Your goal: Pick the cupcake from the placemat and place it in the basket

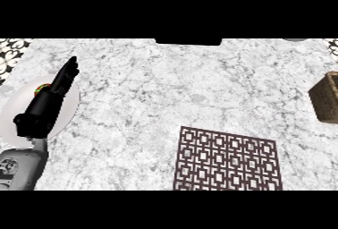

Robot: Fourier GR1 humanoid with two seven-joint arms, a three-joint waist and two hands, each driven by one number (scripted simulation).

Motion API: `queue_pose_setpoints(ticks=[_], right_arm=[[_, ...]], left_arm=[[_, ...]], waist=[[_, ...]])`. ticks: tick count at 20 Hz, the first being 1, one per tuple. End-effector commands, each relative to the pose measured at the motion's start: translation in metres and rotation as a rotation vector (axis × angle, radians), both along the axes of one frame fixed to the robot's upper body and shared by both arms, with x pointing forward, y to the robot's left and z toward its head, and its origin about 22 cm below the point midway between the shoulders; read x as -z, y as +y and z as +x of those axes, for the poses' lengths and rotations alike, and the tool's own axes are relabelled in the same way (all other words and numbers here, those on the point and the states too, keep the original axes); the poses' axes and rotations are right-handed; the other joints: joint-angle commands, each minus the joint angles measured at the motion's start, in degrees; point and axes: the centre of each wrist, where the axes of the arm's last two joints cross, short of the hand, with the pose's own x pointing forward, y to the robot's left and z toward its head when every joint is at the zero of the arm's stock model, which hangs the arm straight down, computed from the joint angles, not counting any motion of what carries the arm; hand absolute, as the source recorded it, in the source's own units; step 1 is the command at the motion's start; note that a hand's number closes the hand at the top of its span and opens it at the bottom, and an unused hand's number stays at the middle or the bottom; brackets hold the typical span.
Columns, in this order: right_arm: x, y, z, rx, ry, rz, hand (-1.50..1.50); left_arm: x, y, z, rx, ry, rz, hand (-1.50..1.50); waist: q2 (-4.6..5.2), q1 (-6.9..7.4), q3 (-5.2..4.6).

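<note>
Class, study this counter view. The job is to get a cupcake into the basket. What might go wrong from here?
1. The placemat shows no cupcake. Only a small red-green thing peeks out beside the left hand over the white plate, so a reach to the mat may find nothing.
2. The hand hides most of that thing, so judging a grasp is hard.
3. The basket sits at the far right edge, partly cut off, so a carry from the left would be long.

The left hand [48, 103] lies straight-fingered over a white plate [70, 108] at the counter's [165, 80] left, with a small red-green thing [43, 87] beside it. The placemat [228, 159] lies low centre. The basket [327, 97] shows at the right edge.
</note>
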Motion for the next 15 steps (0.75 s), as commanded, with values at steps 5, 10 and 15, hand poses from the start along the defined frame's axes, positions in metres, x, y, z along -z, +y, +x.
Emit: queue_pose_setpoints(ticks=[5, 10, 15], right_arm=[[-0.003, -0.032, -0.016, 0.068, -0.132, 0.491, -1.50], [0.020, -0.056, -0.032, 0.246, -0.191, 0.637, -1.50], [0.013, -0.071, -0.062, 0.339, -0.267, 0.693, -1.50]], left_arm=[[0.009, -0.002, -0.004, 0.028, 0.007, -0.001, 0.00], [0.001, -0.004, -0.002, 0.019, -0.017, -0.008, 0.00], [-0.003, -0.003, 0.002, 0.023, -0.032, -0.006, 0.00]], waist=[[0.30, 1.00, -0.07], [0.75, 0.90, 0.23], [1.20, 0.94, 0.42]])
